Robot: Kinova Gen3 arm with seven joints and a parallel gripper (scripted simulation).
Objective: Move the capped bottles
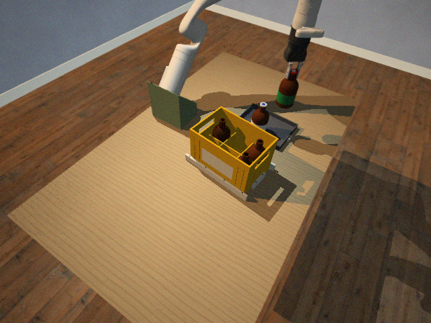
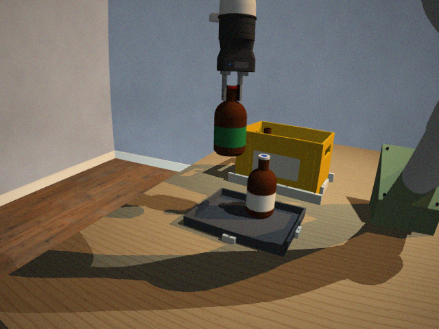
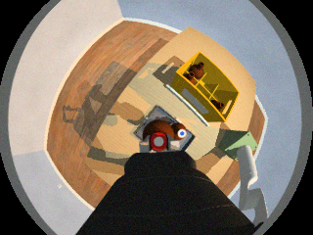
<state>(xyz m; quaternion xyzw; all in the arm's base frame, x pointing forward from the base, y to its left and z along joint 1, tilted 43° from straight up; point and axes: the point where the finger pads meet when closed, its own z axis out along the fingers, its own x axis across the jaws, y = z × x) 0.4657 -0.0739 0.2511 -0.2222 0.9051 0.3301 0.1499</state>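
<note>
The claw of the Kinova arm points downward and pinches a red-capped brown bottle by its neck, one finger on each side. This bottle, banded with a green label, hangs upright in the air, its base clear of the tray. In the wrist view its red cap lies in front of the tray.

A second brown bottle, with a white cap marked by a blue disc and a white label, stands upright on the dark, low-rimmed tray. The tray lies flat on the wooden desk, with small pale blocks just beside its rim.

The yellow crate stands level on the desk near the tray, with pale rails along its lower sides. Inside, thin dividers separate the compartments. Three uncapped brown bottles remain visible there: one toward the green angular base mount, and two, and, side by side near the opposite end. Their necks are open at the top.
</note>
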